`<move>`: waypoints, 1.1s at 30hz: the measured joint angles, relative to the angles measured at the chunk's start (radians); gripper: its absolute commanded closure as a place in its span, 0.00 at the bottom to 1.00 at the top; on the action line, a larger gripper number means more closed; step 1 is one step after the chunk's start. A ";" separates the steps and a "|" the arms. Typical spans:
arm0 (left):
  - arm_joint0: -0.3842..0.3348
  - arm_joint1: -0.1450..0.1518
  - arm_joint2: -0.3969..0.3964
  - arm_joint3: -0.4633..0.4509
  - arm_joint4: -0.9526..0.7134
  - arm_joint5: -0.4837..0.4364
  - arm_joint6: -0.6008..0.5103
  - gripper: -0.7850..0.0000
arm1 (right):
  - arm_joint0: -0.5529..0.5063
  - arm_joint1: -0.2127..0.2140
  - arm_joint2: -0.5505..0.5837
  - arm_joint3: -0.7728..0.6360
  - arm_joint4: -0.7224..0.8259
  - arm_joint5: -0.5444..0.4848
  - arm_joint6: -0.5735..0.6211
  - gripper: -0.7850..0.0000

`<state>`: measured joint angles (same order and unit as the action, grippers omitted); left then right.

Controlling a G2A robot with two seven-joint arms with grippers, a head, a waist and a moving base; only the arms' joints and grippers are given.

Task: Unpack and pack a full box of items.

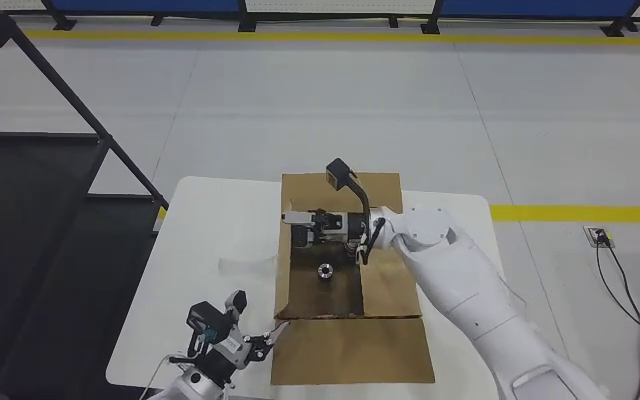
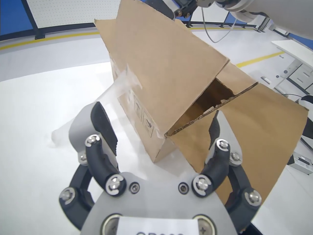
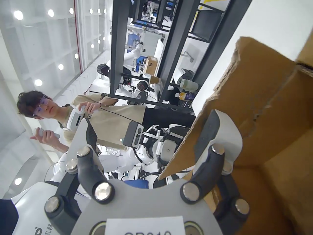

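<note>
White tabletop (image 1: pixel 210 260) carries the open cardboard box (image 1: pixel 388 292). Its mouth faces up, and with the flaps spread its long axis runs from the far side towards me. The side flap nearest my left arm stands tilted up. My right arm lies across the far half of the opening and hides it. The right end effector (image 1: pixel 296 226) is spread, with that flap's edge just inside one finger (image 3: pixel 212 128). The left end effector (image 2: pixel 161 128) is released, near the box's near corner. Deep in the shadowed interior sits one small round item (image 1: pixel 325 271) I cannot identify. A clear strip (image 2: pixel 115 91) trails off the box wall.
</note>
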<state>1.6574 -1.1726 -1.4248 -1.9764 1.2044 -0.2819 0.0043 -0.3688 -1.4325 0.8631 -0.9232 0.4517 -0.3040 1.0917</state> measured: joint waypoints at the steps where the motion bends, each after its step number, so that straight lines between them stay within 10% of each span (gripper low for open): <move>1: -0.006 -0.002 0.009 0.003 -0.007 0.015 -0.001 0.00 | 0.005 -0.005 -0.004 0.006 0.013 -0.012 0.010 0.00; 18: -0.041 -0.020 -0.012 0.030 -0.208 0.135 0.020 0.00 | 0.121 -0.080 -0.041 0.248 0.231 -0.151 0.258 0.00; 33: -0.057 -0.024 -0.070 0.045 -0.293 0.163 0.012 0.00 | 0.064 -0.022 0.066 0.210 0.188 -0.219 0.205 0.00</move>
<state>1.6005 -1.1969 -1.4947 -1.9316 0.9109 -0.1186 0.0168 -0.3045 -1.4543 0.9289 -0.7130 0.6395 -0.5230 1.2971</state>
